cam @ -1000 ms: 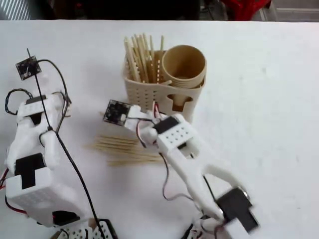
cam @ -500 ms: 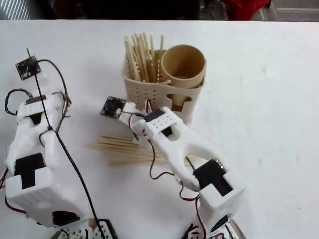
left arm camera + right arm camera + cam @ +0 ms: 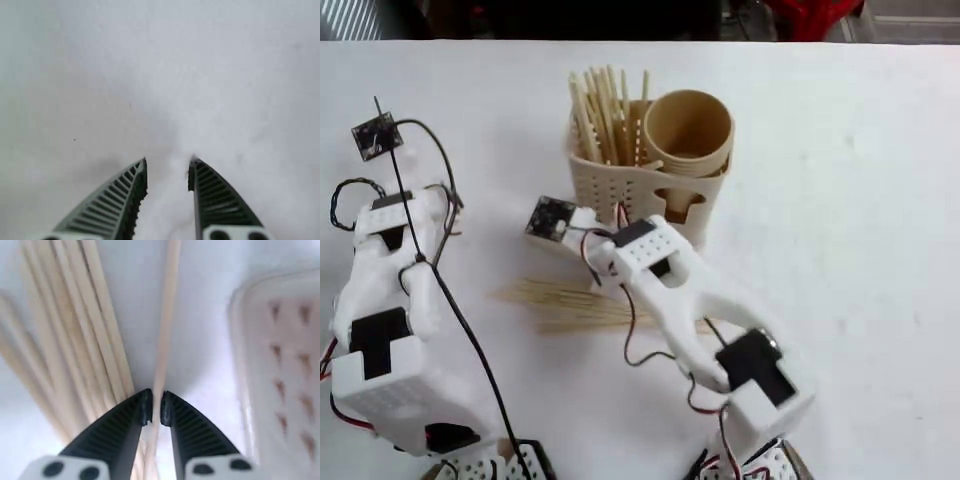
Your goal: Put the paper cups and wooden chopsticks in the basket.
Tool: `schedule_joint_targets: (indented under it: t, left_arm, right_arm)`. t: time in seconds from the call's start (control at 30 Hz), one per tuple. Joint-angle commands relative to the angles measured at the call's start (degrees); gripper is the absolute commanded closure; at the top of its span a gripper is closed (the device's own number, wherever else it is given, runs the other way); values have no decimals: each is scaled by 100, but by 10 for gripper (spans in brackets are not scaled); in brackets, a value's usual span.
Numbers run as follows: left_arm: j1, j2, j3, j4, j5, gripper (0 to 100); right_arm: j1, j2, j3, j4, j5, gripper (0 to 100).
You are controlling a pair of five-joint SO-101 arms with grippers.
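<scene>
A cream perforated basket (image 3: 620,190) stands at the back middle of the table. In it are stacked paper cups (image 3: 688,130) and a bunch of upright wooden chopsticks (image 3: 603,112). More loose chopsticks (image 3: 555,298) lie flat on the table in front of it. My right arm (image 3: 645,255) hangs over their basket-side end. My right gripper (image 3: 154,410) is shut on a single chopstick (image 3: 167,315), with the rest of the pile (image 3: 75,325) beside it and the basket wall (image 3: 280,365) close by. My left gripper (image 3: 167,164) is open over bare table.
My left arm (image 3: 390,260) sits folded at the left of the white table (image 3: 850,200), with its black cables looping beside it. There is free room to the right of the basket and along the far edge.
My right arm's elbow has swung in and lowered, and its wrist has shifted slightly left over the loose chopsticks. The left arm has not moved.
</scene>
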State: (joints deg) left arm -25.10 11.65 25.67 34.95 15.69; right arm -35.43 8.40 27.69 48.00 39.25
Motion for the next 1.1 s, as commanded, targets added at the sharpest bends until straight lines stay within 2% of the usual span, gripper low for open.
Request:
schedule_joint_targets:
  t: [0.0,0.17,0.33,0.5,0.57,0.67,0.77,0.87,1.07]
  left_arm:
    - [57,-31,-290,-123,44,846]
    - [48,-31,-290,-123,44,846]
    - [48,-31,-290,-123,44,846]
    - [48,-31,-290,-132,44,846]
    - [48,-31,-290,-132,44,846]
    - [48,-31,-290,-132,44,846]
    - [48,-31,-290,-123,44,846]
    - [48,-31,-281,-114,44,846]
    - [48,-31,-281,-123,44,846]
  right_arm:
    - [-57,-901,457,31,-53,982]
    - [-31,-2220,1248,40,-79,982]
    - [-22,-3987,1697,110,-527,982]
    - [-22,-5701,1398,620,-1178,982]
    - [-22,-6202,1081,505,-1582,981]
    - [-31,-6589,633,-409,-2119,981]
    - [-22,-6492,369,-1824,-2268,981]
    - [-22,-6044,325,-3055,-2277,981]
    - [-4,-4611,220,-4488,-2268,981]
